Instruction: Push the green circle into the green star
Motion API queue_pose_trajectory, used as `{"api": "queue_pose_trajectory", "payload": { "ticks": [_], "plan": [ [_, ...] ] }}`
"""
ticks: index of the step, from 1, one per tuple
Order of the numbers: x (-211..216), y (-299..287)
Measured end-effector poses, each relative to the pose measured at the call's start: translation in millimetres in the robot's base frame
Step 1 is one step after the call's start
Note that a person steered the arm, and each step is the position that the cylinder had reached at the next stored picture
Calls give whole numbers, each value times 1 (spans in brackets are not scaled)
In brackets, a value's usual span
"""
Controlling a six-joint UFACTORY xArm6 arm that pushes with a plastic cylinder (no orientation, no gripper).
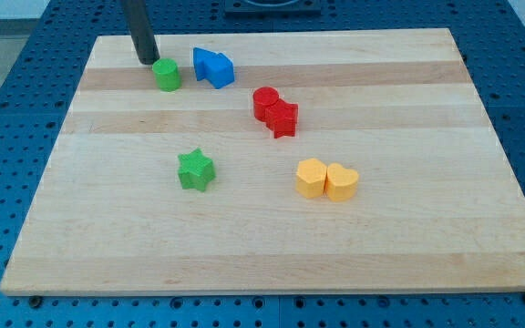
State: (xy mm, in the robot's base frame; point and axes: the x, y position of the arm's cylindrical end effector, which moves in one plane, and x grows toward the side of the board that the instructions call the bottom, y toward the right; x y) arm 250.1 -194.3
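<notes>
In the camera view my tip (146,60) rests on the board (408,237), holding nothing, just beside the green circle (167,75) on its upper left. The green star (195,170) lies well below it. Two blue blocks (213,66) sit right of the circle.
</notes>
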Motion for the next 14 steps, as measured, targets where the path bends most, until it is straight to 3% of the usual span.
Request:
{"api": "queue_pose_trajectory", "payload": {
  "ticks": [1,4,7,9,14],
  "plan": [
    [6,19],
    [107,37],
    [115,25],
    [149,46],
    [165,48]
  ]
}}
